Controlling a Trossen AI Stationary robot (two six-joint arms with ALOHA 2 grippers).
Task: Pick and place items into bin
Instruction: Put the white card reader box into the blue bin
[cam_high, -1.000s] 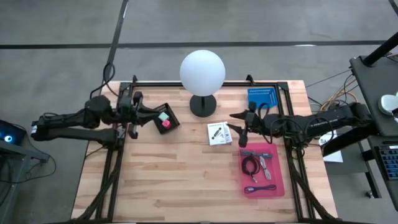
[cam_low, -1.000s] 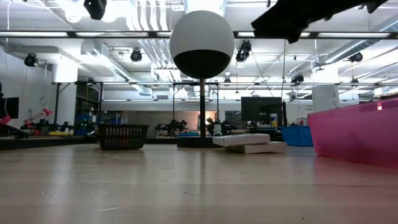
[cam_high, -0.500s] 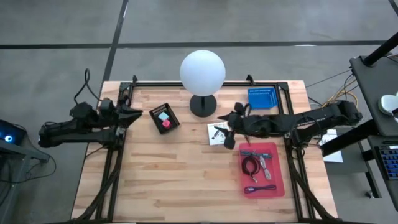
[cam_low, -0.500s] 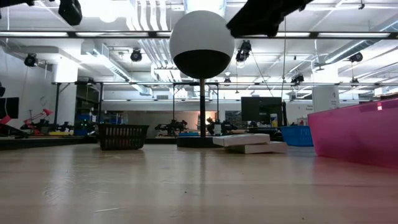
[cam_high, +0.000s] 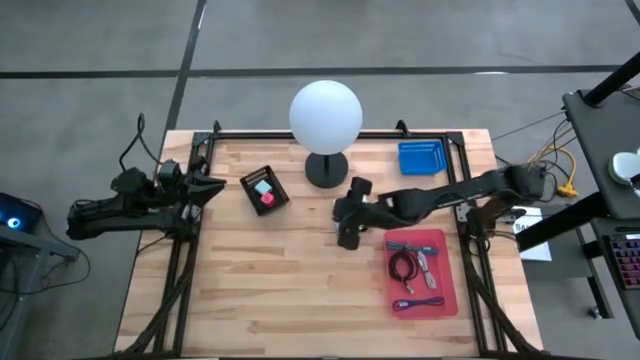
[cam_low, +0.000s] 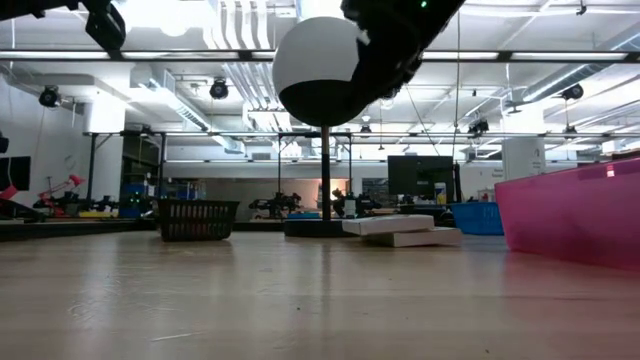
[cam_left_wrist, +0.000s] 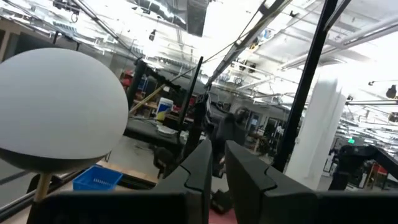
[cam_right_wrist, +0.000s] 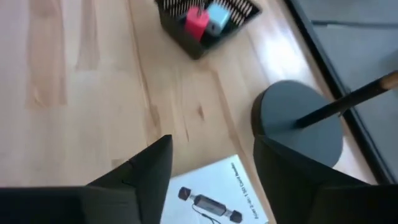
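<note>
The white printed box (cam_right_wrist: 208, 200) lies on another white box on the wooden table, just in front of the lamp's black base (cam_right_wrist: 298, 121). My right gripper (cam_right_wrist: 211, 180) is open, tipped downward above the printed box, one finger on either side of it; in the high view the gripper (cam_high: 348, 232) hides the box. The pink bin (cam_high: 448, 270) holds a dark coiled cable (cam_high: 402, 266), a silvery piece (cam_high: 426, 262), a teal pen (cam_high: 410, 244) and a purple cord (cam_high: 420, 302). My left gripper (cam_high: 216, 183) is shut and empty at the table's left edge.
A black basket (cam_high: 265, 190) with a red block and a teal block stands left of the white globe lamp (cam_high: 325, 113). A blue basket (cam_high: 420, 157) sits at the far right. Bare wood stretches across the table's near half (cam_high: 280, 290).
My right gripper has travelled toward the table's left, from beside the pink bin to over the white printed box, and has tipped downward. My left gripper has drawn back from the black basket toward the table's left edge and sunk a little.
</note>
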